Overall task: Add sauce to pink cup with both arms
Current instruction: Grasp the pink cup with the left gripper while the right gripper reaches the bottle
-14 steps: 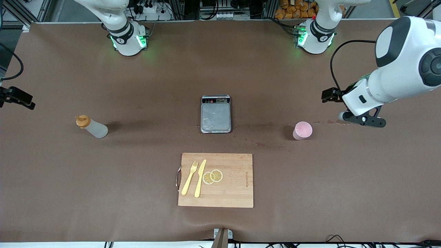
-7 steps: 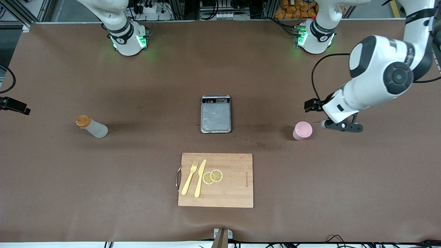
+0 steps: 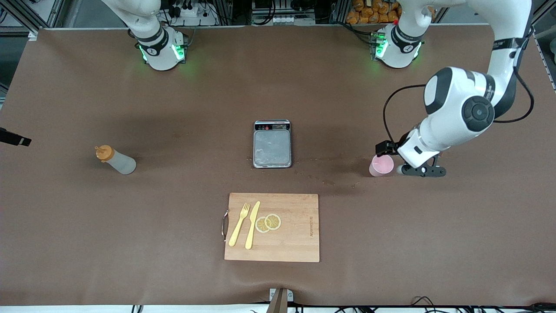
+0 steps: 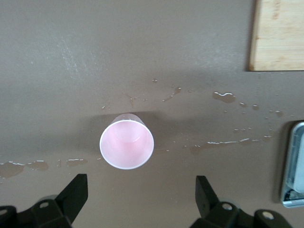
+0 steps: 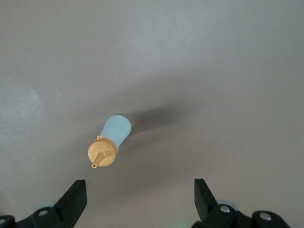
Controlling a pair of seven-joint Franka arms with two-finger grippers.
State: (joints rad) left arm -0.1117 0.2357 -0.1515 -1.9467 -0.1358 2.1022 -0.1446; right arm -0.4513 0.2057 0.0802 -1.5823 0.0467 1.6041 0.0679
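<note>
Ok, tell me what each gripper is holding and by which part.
Nothing is held. The left gripper is open above the pink cup; the right gripper is open above the sauce.

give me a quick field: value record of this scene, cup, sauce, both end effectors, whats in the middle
pink cup: upright, toward the left arm's end of the table, looks empty
sauce: squeeze bottle, orange cap on, standing untouched toward the right arm's end
left end effector: open, above the pink cup, not touching it
right end effector: open, above the sauce, holding nothing
scale: mid-table, plate bare
cutting board: nearer the front camera than the scale, carrying a fork, knife and two lemon slices
spills: wet droplets near the cup
</note>
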